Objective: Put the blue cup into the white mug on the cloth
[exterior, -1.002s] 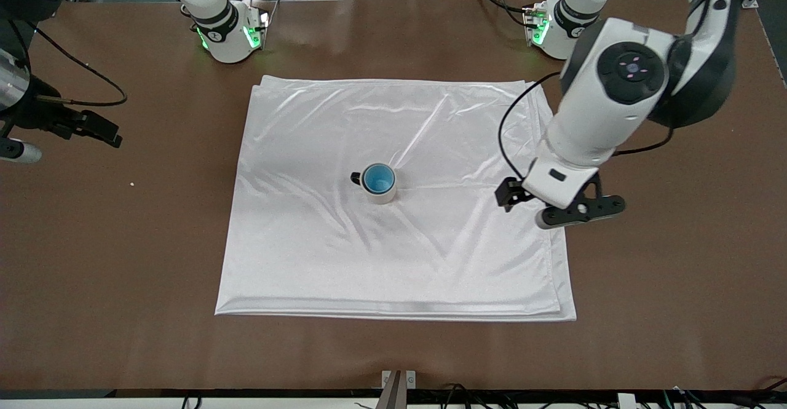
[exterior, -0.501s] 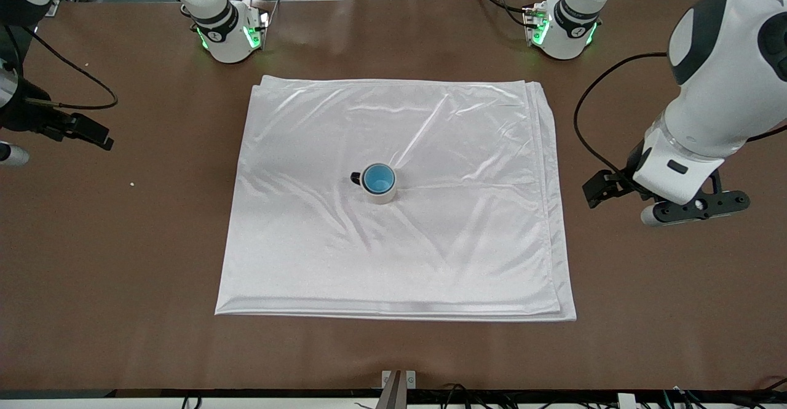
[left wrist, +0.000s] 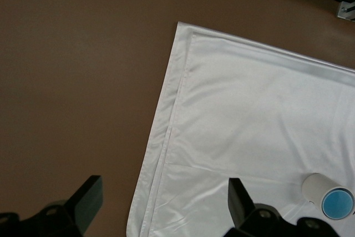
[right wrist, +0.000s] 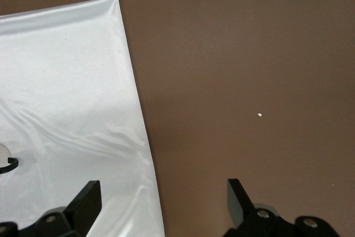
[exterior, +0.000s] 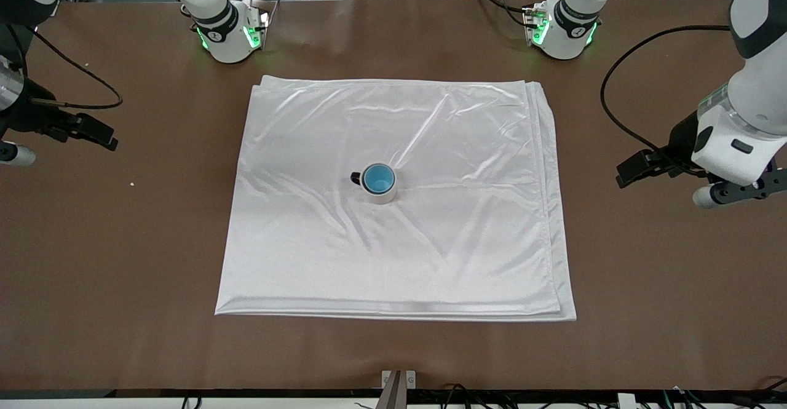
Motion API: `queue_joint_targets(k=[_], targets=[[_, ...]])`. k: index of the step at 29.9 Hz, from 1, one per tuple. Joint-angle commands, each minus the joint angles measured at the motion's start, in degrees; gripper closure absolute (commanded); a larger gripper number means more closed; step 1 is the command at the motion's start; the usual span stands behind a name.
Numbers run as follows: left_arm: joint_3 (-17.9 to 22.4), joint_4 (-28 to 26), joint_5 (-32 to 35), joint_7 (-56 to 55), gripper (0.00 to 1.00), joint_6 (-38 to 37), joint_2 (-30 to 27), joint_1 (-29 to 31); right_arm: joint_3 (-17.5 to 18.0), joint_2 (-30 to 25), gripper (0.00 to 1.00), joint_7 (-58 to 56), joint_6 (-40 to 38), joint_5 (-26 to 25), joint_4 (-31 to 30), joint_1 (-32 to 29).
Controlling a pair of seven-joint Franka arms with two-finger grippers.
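Nearest the front camera we see the edge of the cloth, a large shiny white sheet spread flat on the brown table. Near its middle stands the white mug, upright, its dark handle pointing toward the right arm's end of the table. The blue cup sits inside the mug, its bright blue inside showing within the rim.

Our left gripper hangs over the cloth's edge at the left arm's end, fingers spread wide and holding nothing. Our right gripper hangs over the cloth's edge at the right arm's end, likewise spread wide and empty. A small white speck lies on the table near it.
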Motion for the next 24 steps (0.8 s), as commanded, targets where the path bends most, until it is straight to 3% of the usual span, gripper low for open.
queue_joint_targets(k=[1,9,24], targets=[[-0.3,-2.6,-1.2,1.0,0.0,-0.3,-2.8,0.0,-0.8,-0.1,0.0,-0.7,0.2,0.8,0.3,0.6],[2.5,-5.4,-2.4,1.2,0.0,-0.1,-5.0,-0.7,-0.5,0.1,0.0,-0.6,0.7,0.6,0.8,0.7],[2.6,-9.6,-2.4,1.4,0.0,0.9,-6.9,0.2,-0.4,0.4,0.0,0.1,0.8,0.1,1.8,2.0]])
